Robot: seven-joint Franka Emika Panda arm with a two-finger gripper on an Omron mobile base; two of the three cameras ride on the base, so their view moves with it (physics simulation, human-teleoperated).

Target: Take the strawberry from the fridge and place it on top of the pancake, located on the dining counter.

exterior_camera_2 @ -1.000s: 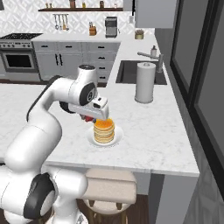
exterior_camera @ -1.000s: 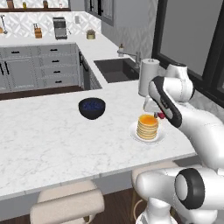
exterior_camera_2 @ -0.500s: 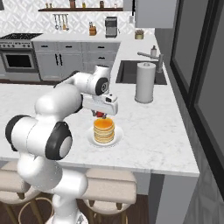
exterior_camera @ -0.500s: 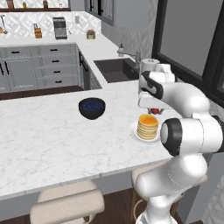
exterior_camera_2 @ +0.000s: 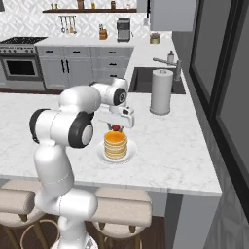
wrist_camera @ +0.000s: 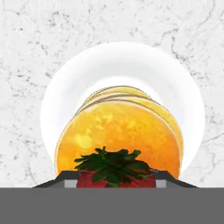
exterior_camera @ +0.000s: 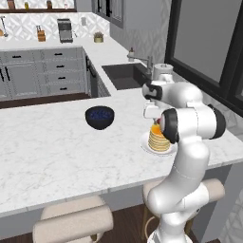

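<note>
1. Right base view: the dining counter (exterior_camera_2: 165,160), a broad white slab veined with faint grey, carries everything in play, with beige cushioned stools (exterior_camera_2: 119,209) tucked under its near edge.
2. A tall white paper-towel roll (exterior_camera_2: 161,91) stands upright at about 1 o'clock from the plate, well apart from it, in front of the dark sink (exterior_camera_2: 141,80).
3. In the left base view, the arm's own white elbow covers the right side of the pancake (exterior_camera: 158,138); a dark round bowl of blueberries (exterior_camera: 99,116) sits at 10 o'clock from it.
4. The pancake is a golden-tan stack of flat discs on a glossy white round plate (wrist_camera: 61,96).
5. The gripper (exterior_camera_2: 115,129), clenched on the strawberry (wrist_camera: 114,173), hangs just above the stack; the berry is red and leafy-topped.
</note>
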